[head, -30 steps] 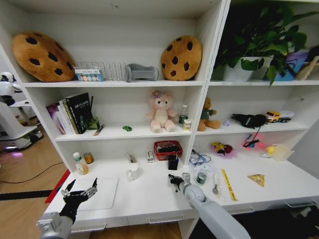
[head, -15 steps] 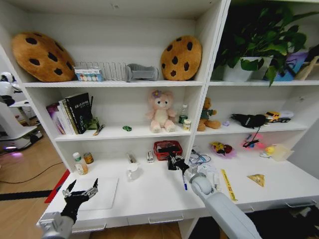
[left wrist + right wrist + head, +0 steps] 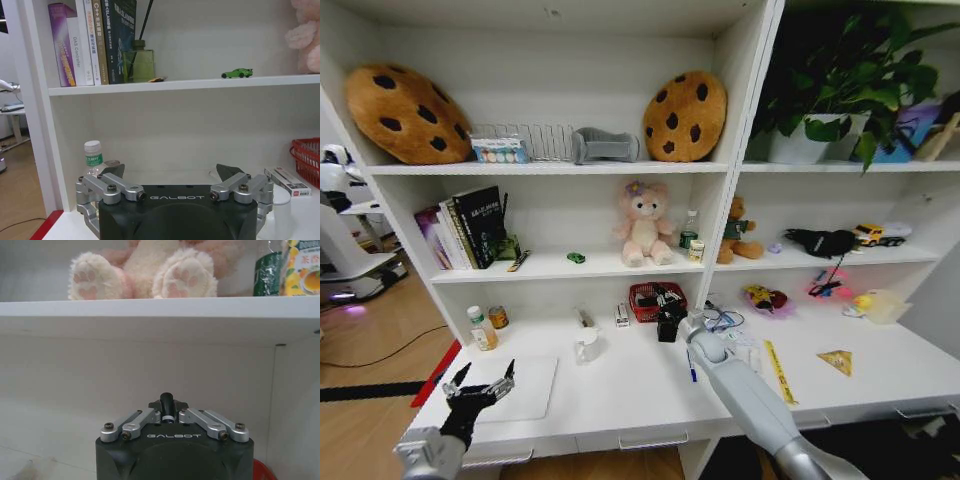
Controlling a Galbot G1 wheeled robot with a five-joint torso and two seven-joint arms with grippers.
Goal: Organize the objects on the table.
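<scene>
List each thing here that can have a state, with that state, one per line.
left gripper: open, hovering over the laptop
right gripper: shut on the black pen
black pen: held, off the table
laptop: closed, flat on the table
blue pen: lying loose on the table
yellow ruler: lying flat
white bottle: upright, cap on

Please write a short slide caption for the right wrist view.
Right end effector shut on a black pen, raised below the shelf with the pink plush toy.
</scene>
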